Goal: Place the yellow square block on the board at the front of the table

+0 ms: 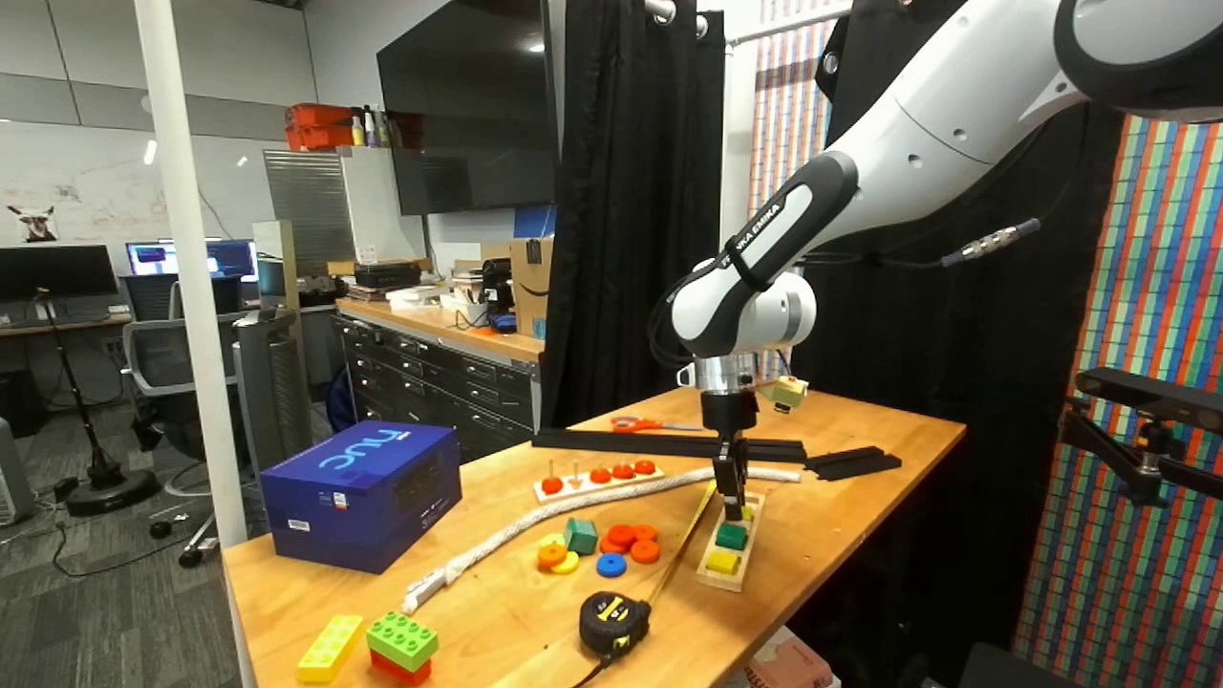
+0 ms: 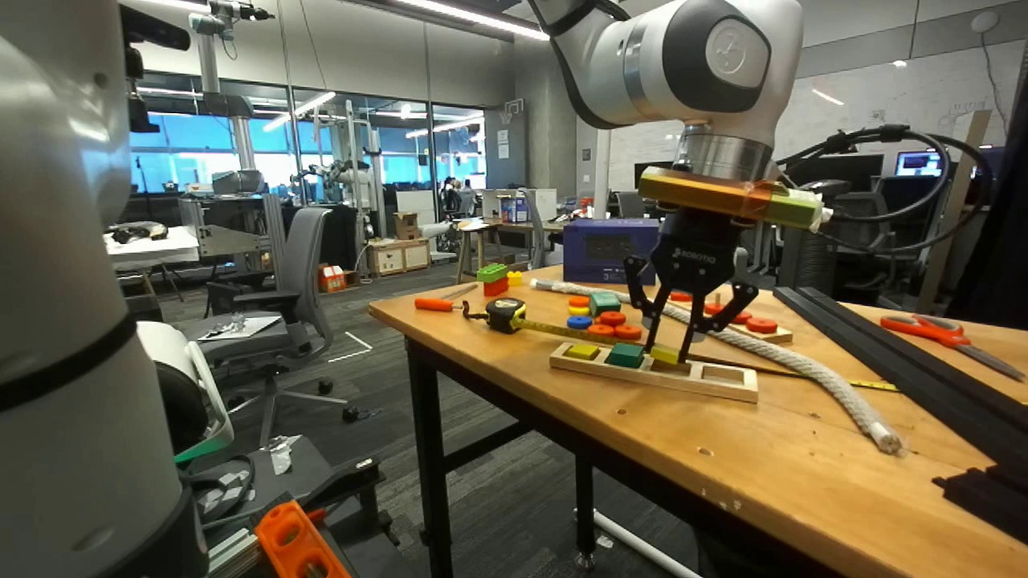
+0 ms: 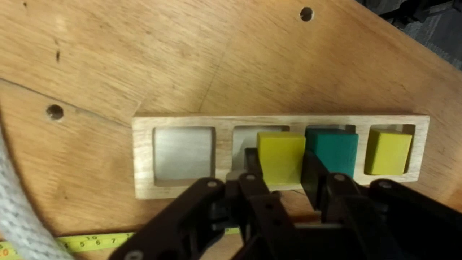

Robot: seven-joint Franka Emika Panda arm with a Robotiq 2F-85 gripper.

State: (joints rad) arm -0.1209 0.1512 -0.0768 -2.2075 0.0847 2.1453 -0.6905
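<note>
Clasping a yellow block [image 3: 281, 159], the claw [image 2: 667, 354] stands at the board's [image 3: 143, 159] slot [image 3: 243, 141] beside the green block [image 3: 338, 150], likely needing straight lowering

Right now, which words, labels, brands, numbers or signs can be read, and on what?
"NKA EMIKA": robot arm, first letters unclear around a strap.
"nuc": blue box.
"ROBOTIQ": end effector.
"4", "5", "6", "7", "10": measuring tape, the rest unclear.
Wordless signs: round emblem on the robot arm, curved mark on the cardboard box.
Too small or blurred: whiteboard, lit screen, tape case.
</note>
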